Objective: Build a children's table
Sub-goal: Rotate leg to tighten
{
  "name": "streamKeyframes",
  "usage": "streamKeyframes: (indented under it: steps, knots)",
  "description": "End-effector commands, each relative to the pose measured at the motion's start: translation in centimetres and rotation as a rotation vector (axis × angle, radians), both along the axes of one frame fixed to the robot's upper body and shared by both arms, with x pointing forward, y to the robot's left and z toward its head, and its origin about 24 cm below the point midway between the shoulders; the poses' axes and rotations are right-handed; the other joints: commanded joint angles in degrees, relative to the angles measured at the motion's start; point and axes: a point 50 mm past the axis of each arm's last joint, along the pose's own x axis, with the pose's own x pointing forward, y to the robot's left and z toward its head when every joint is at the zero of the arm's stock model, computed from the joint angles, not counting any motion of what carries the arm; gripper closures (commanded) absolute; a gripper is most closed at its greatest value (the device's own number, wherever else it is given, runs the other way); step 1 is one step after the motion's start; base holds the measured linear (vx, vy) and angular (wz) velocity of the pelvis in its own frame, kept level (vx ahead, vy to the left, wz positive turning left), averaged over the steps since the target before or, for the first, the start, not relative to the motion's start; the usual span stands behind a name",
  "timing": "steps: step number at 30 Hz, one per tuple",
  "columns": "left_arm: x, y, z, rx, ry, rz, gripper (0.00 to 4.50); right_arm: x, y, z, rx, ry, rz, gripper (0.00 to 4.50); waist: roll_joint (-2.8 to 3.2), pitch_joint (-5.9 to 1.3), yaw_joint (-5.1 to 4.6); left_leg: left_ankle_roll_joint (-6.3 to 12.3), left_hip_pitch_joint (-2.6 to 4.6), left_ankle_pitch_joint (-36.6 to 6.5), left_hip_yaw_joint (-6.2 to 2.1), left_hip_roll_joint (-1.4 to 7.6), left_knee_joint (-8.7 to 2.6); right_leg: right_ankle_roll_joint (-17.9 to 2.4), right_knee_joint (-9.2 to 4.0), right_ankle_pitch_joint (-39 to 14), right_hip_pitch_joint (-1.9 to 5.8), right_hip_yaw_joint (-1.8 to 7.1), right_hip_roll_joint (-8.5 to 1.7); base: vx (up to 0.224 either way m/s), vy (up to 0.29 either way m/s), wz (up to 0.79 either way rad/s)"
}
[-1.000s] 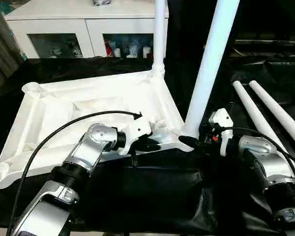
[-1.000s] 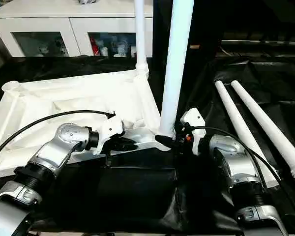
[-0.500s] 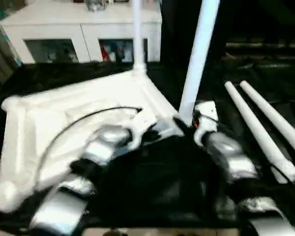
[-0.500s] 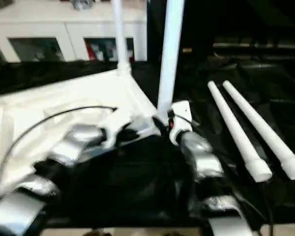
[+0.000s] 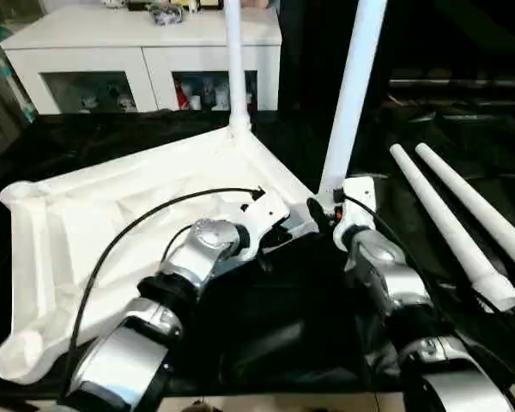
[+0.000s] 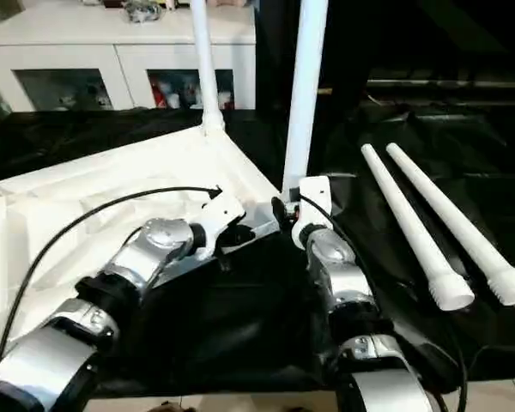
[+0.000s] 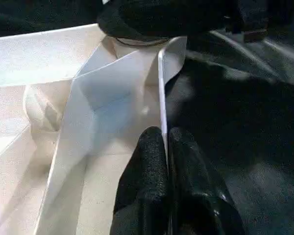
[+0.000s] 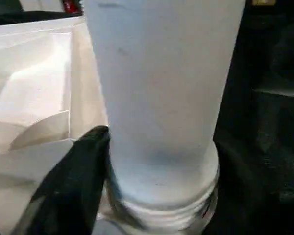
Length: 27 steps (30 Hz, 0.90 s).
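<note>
Legs number four: two standing upright (image 5: 350,94) in corner sockets of the upturned white table (image 5: 112,215), two lying loose (image 5: 451,225) beside it. Left tool (image 7: 165,147) is pinching the table's rim wall; right tool (image 8: 95,147) is gripping one upright leg's base.

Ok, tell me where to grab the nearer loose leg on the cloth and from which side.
Take the nearer loose leg about mid-shaft, from above, claw fingers straddling it across its length. It lies flat on the black cloth, so the underside is closed off. The second loose leg lies close alongside with a narrow gap, so the far finger has little room. Avoid the ribbed, flared end.
</note>
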Motion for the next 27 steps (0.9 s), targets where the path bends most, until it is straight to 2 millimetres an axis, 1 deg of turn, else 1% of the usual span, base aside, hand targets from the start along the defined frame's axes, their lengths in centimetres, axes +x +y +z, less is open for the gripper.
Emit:
streamKeyframes:
  steps: [1, 2, 3, 4, 5, 6, 7, 8, 9, 10, 11, 12, 13, 14, 15, 16, 17, 18, 19, 20, 21, 22, 23, 24, 25, 26, 27]
  knots:
    - [-0.1, -0.6, 1.1, -0.048, -0.062, -0.071, 4.50, -0.1, -2.0, 0.2, -0.021, -0.005, -0.057, 0.89, -0.69, -3.90, 0.04, 0.79, 1.63, -26.7, -1.00, 1.90, -4.65, -5.7, -4.58, -29.6, 1.20, 2.19, -2.72, 0.000, 0.000, 0.00]
    - [-0.1, -0.6, 1.2, -0.049, -0.066, -0.080, 4.50, -0.3, -2.5, 0.6, -0.037, -0.027, -0.055, 0.75, -0.72, -3.91, 0.26, 0.89, 1.51, -25.9, -0.95, 1.97, -4.71, -6.0, -4.44, -28.8, 1.28, 2.32, -2.69, 0.000, 0.000, 0.00]
    - [-0.1, -0.6, 1.2, -0.051, -0.070, -0.086, 4.50, -0.6, -3.0, 1.1, -0.047, -0.054, -0.052, 0.65, -0.90, -4.10, 0.91, 1.16, 1.47, -23.4, -0.55, 2.09, -4.65, -7.1, -4.02, -25.7, 1.12, 2.87, -2.55, 0.000, 0.000, 0.00]
    - [-0.1, -0.6, 1.3, -0.052, -0.071, -0.086, 4.50, -0.7, -3.1, 1.2, -0.047, -0.059, -0.051, 0.65, -0.99, -4.26, 1.16, 1.37, 1.38, -22.1, -0.46, 2.15, -4.66, -7.5, -3.68, -23.9, 1.22, 3.08, -2.51, 0.000, 0.000, 0.00]
    - [-0.1, -0.7, 1.3, -0.053, -0.071, -0.086, 4.50, -0.7, -3.1, 1.3, -0.046, -0.064, -0.050, 0.57, -1.32, -4.38, 1.42, 1.92, 0.80, -19.5, -0.29, 2.09, -4.69, -8.4, -2.99, -21.3, 1.46, 3.48, -2.41, 0.000, 0.000, 0.00]
    - [-0.1, -0.7, 1.3, -0.053, -0.072, -0.085, 4.50, -0.8, -3.2, 1.4, -0.044, -0.068, -0.049, 0.57, -1.40, -4.35, 1.56, 2.16, 0.72, -18.8, -0.20, 2.04, -4.69, -8.6, -2.89, -21.2, 1.44, 3.63, -2.29, 0.000, 0.000, 0.00]
    - [-0.1, -0.7, 1.3, -0.061, -0.074, -0.085, 4.50, -1.3, -3.5, 1.7, -0.037, -0.083, -0.032, 0.57, -1.43, -4.11, 1.70, 2.53, 0.65, -18.9, -0.05, 1.88, -4.54, -8.8, -2.85, -22.5, 1.18, 3.92, -2.26, 0.000, 0.000, 0.00]
    - [0.0, -0.8, 1.4, -0.069, -0.080, -0.088, 4.50, -1.9, -3.7, 1.9, -0.039, -0.095, -0.005, 0.57, -1.38, -4.00, 1.96, 2.61, 0.83, -19.3, 0.03, 1.88, -4.47, -8.4, -3.08, -23.7, 1.03, 4.02, -2.29, 0.000, 0.000, 0.00]
    - [0.0, -1.0, 1.5, -0.078, -0.091, -0.091, 4.50, -2.8, -4.0, 2.2, -0.042, -0.107, 0.031, 0.57, -1.30, -4.32, 2.46, 2.89, 1.25, -18.6, 0.17, 1.92, -4.30, -8.0, -3.03, -23.6, 0.95, 4.23, -2.35, 0.000, 0.000, 0.00]
    - [0.0, -1.0, 1.5, -0.080, -0.093, -0.093, 4.50, -3.1, -4.0, 2.3, -0.042, -0.110, 0.041, 0.57, -1.44, -4.38, 2.59, 3.33, 1.18, -17.5, 0.30, 1.94, -4.27, -7.9, -3.00, -22.3, 1.05, 4.38, -2.18, 0.053, -0.028, 0.12]
    - [0.0, -1.1, 1.6, -0.081, -0.100, -0.100, 4.50, -3.6, -4.2, 2.4, -0.041, -0.112, 0.058, 0.57, -1.66, -4.58, 2.84, 4.38, 0.47, -14.2, 0.25, 1.96, -4.26, -8.2, -2.33, -19.0, 1.50, 4.54, -2.13, 0.054, -0.024, 0.05]
    - [0.0, -1.2, 1.7, -0.083, -0.108, -0.105, 4.50, -4.1, -4.4, 2.6, -0.040, -0.113, 0.073, 0.57, -1.62, -4.58, 2.88, 4.67, 0.14, -13.3, 0.22, 1.81, -4.17, -8.2, -2.15, -18.4, 1.66, 4.56, -2.07, 0.054, -0.024, 0.05]
    - [-0.1, -1.3, 1.7, -0.091, -0.100, -0.118, 4.50, -4.8, -4.7, 2.8, -0.042, -0.112, 0.102, 0.57, -1.70, -4.55, 3.07, 5.03, 0.09, -12.6, 0.28, 1.81, -4.04, -8.0, -2.08, -18.4, 1.51, 4.71, -1.98, 0.000, 0.000, 0.00]
    - [-0.1, -1.3, 1.7, -0.092, -0.099, -0.121, 4.03, -4.9, -4.7, 2.9, -0.043, -0.112, 0.107, 0.53, -1.72, -4.66, 3.19, 5.14, 0.17, -12.4, 0.29, 1.85, -3.93, -8.2, -1.92, -18.2, 1.43, 4.79, -2.00, 0.000, 0.000, 0.00]
    - [-0.2, -1.3, 1.7, -0.099, -0.092, -0.127, 3.92, -5.2, -4.9, 3.0, -0.041, -0.112, 0.119, 0.53, -1.72, -4.79, 3.12, 5.34, -0.17, -11.2, 0.29, 1.67, -3.82, -8.7, -1.68, -17.5, 1.64, 4.78, -2.00, 0.000, 0.000, 0.00]
    - [-0.2, -1.4, 1.8, -0.107, -0.083, -0.131, 3.88, -5.5, -5.0, 3.1, -0.038, -0.113, 0.126, 0.53, -1.33, -4.91, 3.22, 5.42, -0.32, -10.4, 0.24, 1.64, -3.75, -8.7, -1.57, -17.0, 1.77, 4.78, -2.07, 0.000, 0.000, 0.00]
    - [-0.3, -1.4, 1.8, -0.118, -0.072, -0.137, 3.80, -5.8, -5.3, 3.2, -0.031, -0.116, 0.136, 0.53, -1.10, -5.21, 3.41, 5.93, -0.28, -8.8, 0.30, 1.77, -3.49, -9.5, -1.34, -14.7, 1.57, 4.79, -2.04, 0.000, 0.000, 0.00]
    - [-0.3, -1.5, 1.8, -0.122, -0.069, -0.141, 3.68, -6.0, -5.4, 3.3, -0.027, -0.118, 0.143, 0.53, -1.07, -5.13, 3.38, 6.15, -0.40, -8.5, 0.30, 1.89, -3.49, -9.9, -1.31, -14.0, 1.49, 4.81, -1.93, 0.000, 0.000, 0.00]
    - [-0.3, -1.5, 1.9, -0.124, -0.066, -0.145, 3.68, -6.2, -5.6, 3.4, -0.023, -0.119, 0.149, 0.53, -0.98, -5.19, 3.28, 6.36, -0.47, -8.2, 0.20, 2.08, -3.43, -10.6, -1.02, -12.4, 1.35, 4.73, -1.73, 0.000, 0.000, 0.00]
    - [-0.3, -1.5, 1.9, -0.130, -0.073, -0.151, 3.56, -6.6, -5.8, 3.6, -0.013, -0.119, 0.171, 0.53, -0.73, -5.22, 3.21, 6.37, -0.65, -7.9, 0.13, 2.04, -3.33, -10.7, -0.82, -11.5, 1.47, 4.67, -1.68, 0.000, 0.000, 0.00]
    - [-0.3, -1.5, 2.0, -0.134, -0.076, -0.151, 3.42, -6.8, -6.0, 3.8, -0.007, -0.117, 0.184, 0.53, -0.88, -5.20, 3.30, 6.72, -0.57, -8.0, 0.17, 2.14, -3.26, -10.9, -0.83, -10.2, 1.43, 4.76, -1.60, 0.000, 0.000, 0.00]
    - [-0.3, -1.4, 2.2, -0.147, -0.087, -0.151, 3.34, -7.4, -6.3, 4.0, 0.008, -0.110, 0.224, 0.53, -0.69, -5.14, 3.21, 6.83, -0.60, -8.8, 0.13, 2.13, -3.29, -11.4, -0.76, -9.8, 1.51, 4.76, -1.53, 0.000, 0.000, 0.00]
    - [-0.3, -1.3, 2.3, -0.153, -0.093, -0.151, 3.23, -7.6, -6.5, 4.1, 0.016, -0.103, 0.244, 0.53, -0.80, -5.23, 3.31, 7.08, -0.41, -9.2, 0.19, 2.15, -3.21, -11.7, -0.78, -9.2, 1.65, 4.79, -1.57, 0.000, 0.000, 0.00]
    - [-0.2, -1.2, 2.6, -0.167, -0.094, -0.149, 3.23, -7.7, -6.5, 4.2, 0.031, -0.093, 0.274, 0.53, -0.75, -5.20, 3.33, 7.15, -0.39, -9.3, 0.20, 2.21, -3.19, -12.0, -0.70, -9.0, 1.61, 4.85, -1.65, 0.000, 0.000, 0.00]
    - [-0.2, -1.1, 2.8, -0.175, -0.098, -0.146, 3.11, -7.8, -6.4, 4.2, 0.040, -0.081, 0.302, 0.53, -0.75, -5.12, 3.28, 7.15, -0.49, -9.4, 0.26, 2.16, -3.20, -12.3, -0.72, -9.2, 1.56, 4.83, -1.61, 0.000, 0.000, 0.00]
    - [-0.1, -0.9, 3.2, -0.190, -0.103, -0.138, 2.99, -8.1, -6.2, 4.2, 0.050, -0.054, 0.368, 0.53, -0.79, -5.08, 3.30, 7.11, -0.45, -9.9, 0.25, 2.15, -3.24, -12.4, -0.76, -9.7, 1.63, 4.79, -1.66, 0.000, 0.000, 0.00]
    - [-0.1, -0.7, 3.5, -0.197, -0.099, -0.133, 2.97, -8.4, -6.0, 4.2, 0.054, -0.034, 0.418, 0.53, -0.93, -4.86, 3.31, 6.85, -0.43, -11.2, 0.33, 2.20, -3.29, -12.3, -0.99, -11.9, 1.69, 4.79, -1.78, 0.000, 0.000, 0.00]
